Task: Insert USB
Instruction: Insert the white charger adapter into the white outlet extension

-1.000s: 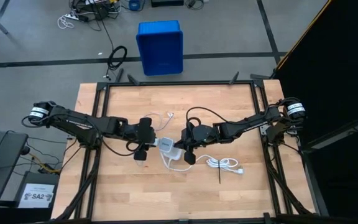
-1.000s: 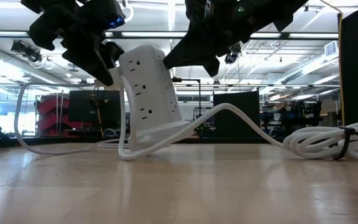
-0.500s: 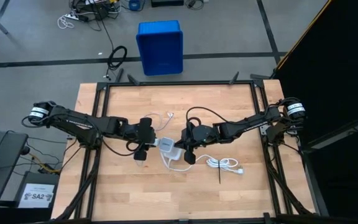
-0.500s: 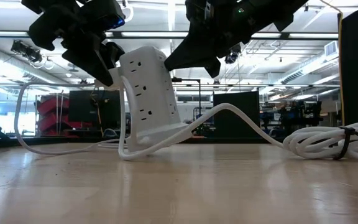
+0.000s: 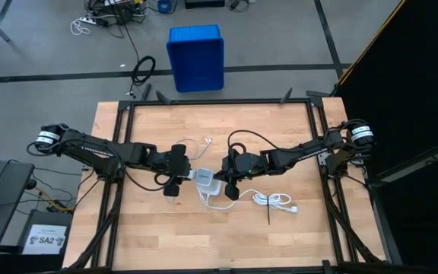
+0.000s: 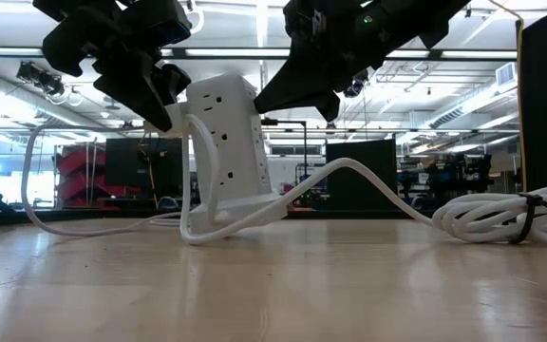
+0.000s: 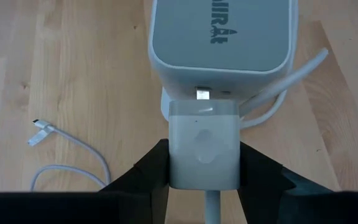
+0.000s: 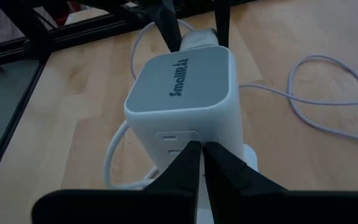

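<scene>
Left gripper [image 7: 204, 163] clamped on white USB plug [image 7: 204, 144], metal tip right at power tower [image 7: 222, 43] port. Right gripper [image 8: 202, 163] fully closed, pressed against tower side.

"Smallrig", seemingly, on the grey top of the white power tower [image 8: 180, 78]; "SA2" on a floor label [image 5: 46, 240].
</scene>
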`<state>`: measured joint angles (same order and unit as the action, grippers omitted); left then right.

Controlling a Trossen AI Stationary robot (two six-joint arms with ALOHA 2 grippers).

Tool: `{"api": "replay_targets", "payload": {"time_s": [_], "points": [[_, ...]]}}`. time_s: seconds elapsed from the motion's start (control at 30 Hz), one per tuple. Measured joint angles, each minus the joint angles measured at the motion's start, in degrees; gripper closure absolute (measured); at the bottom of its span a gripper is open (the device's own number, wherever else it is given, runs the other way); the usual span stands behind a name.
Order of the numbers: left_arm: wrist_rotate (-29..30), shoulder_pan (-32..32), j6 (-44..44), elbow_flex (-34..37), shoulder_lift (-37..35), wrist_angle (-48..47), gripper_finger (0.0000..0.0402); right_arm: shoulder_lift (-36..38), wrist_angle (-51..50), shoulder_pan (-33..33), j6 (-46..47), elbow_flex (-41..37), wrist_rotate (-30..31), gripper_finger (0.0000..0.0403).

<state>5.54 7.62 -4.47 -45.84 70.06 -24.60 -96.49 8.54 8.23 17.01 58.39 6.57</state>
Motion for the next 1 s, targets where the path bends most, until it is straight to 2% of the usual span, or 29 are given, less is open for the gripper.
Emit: {"api": "replay_targets", "payload": {"time_s": [0.17,0.3,0.8,1.0], "points": [[0.04,0.00,0.00,0.00,0.00,0.00,0.0275,0.02,-0.55,-0.28,0.40,0.04,-0.24,0.0393],[0.07,0.00,-0.02,-0.04,0.00,0.04,0.0275,0.02,-1.13,-0.30,0.47,0.07,-0.20,0.0364],[0.33,0.04,-0.02,-0.11,0.02,-0.05,0.0275,0.02,-3.81,-0.19,-0.13,0.11,-0.12,0.0173],[0.36,0.00,-0.02,-0.11,0.02,-0.44,0.0275,0.07,-5.46,-0.37,-0.60,0.11,-0.33,0.0121]]}}
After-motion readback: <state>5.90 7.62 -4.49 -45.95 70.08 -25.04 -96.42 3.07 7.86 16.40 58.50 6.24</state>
